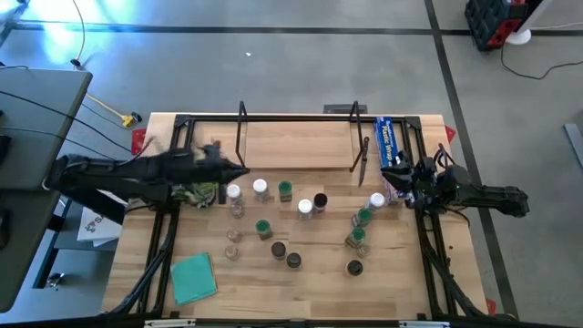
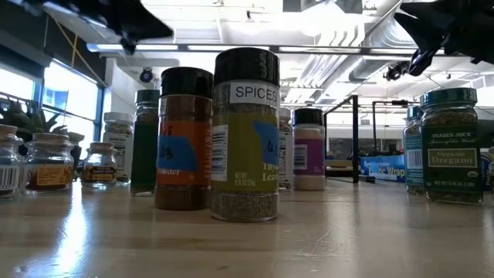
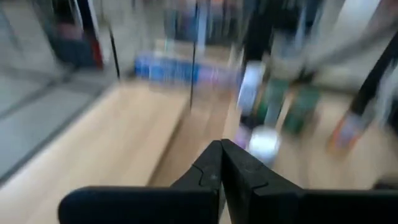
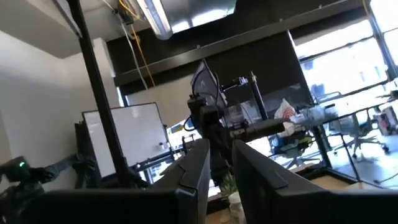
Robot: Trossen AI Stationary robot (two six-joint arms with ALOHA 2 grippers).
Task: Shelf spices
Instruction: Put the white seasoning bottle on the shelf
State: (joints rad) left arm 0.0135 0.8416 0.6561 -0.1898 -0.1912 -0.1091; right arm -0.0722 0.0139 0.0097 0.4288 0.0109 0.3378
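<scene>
While every spice jar sits on the bare table and none on the shelf (image 1: 301, 137), the task looks to be at or near its start, with no jar yet in hand. The shelf stands along the far edge of the table (image 1: 401, 282), between its black end frames, with the blue wrap box (image 1: 389, 141) at its right end. The spices (image 1: 291, 214) are scattered across the middle: white-lidded jars (image 1: 260, 188) and a green-lidded one (image 1: 285, 189) in a far row, black-lidded jars nearer, and a green-lidded cluster (image 1: 360, 228) to the right. The left gripper (image 3: 221, 163) hangs at the left end of the far row, fingers pressed together on nothing, close to the leftmost white-lidded jar (image 1: 233, 192). The right gripper (image 4: 219, 158) sits at the right side near the wrap box, fingers slightly parted and empty. By my judgement the next move calls for the left fingers to spread, straddle that jar and close on it upright. A teal cloth (image 1: 193, 277) lies near left.
</scene>
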